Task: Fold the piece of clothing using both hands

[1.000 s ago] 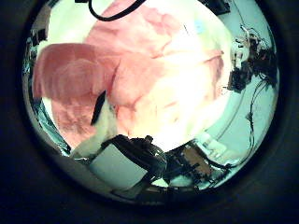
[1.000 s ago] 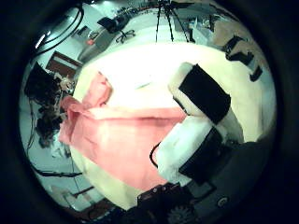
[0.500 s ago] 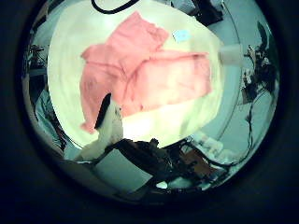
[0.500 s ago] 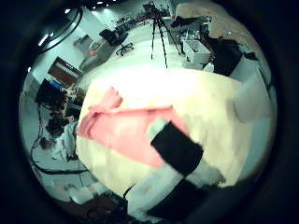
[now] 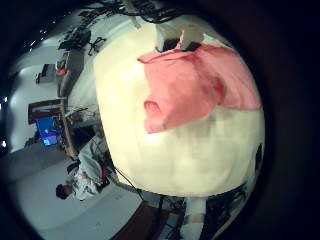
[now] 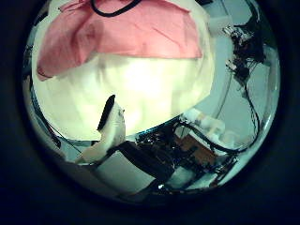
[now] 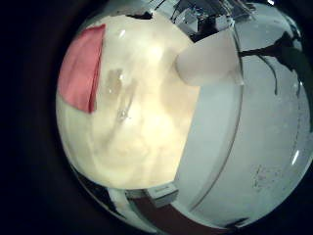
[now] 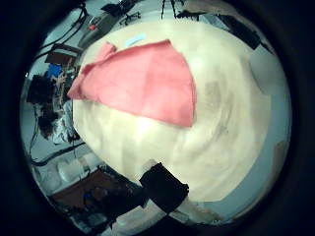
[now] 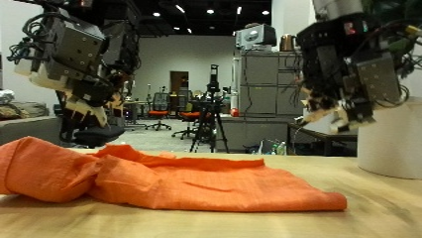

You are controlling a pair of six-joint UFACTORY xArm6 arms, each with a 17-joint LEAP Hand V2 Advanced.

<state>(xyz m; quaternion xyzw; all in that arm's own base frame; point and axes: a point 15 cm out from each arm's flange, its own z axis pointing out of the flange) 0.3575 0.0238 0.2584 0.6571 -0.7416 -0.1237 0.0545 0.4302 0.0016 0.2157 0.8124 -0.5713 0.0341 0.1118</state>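
In the outside view an orange piece of clothing (image 9: 171, 178) lies folded and rumpled on the light wooden table (image 9: 376, 203). My left hand (image 9: 76, 59) hangs above its thicker, bunched end, well above it, with fingers relaxed and nothing in them. My right hand (image 9: 350, 77) hangs above the table past the cloth's thin end, also open and empty. The cloth shows in the left little finger side palm view (image 5: 195, 85), the left thumb side palm view (image 6: 122, 33), the right little finger side palm view (image 7: 83, 67) and the right thumb side palm view (image 8: 138, 81).
A white cylinder (image 9: 392, 139) stands on the table below my right hand. Bare tabletop (image 8: 221, 128) lies between the cloth and the table's edge. Chairs, a tripod and cabinets stand in the room behind.
Both palm cameras have pulled back from the cloth. The right hand's fingers, which lay over the cloth's edge, are off it now. The cloth lies flatter.
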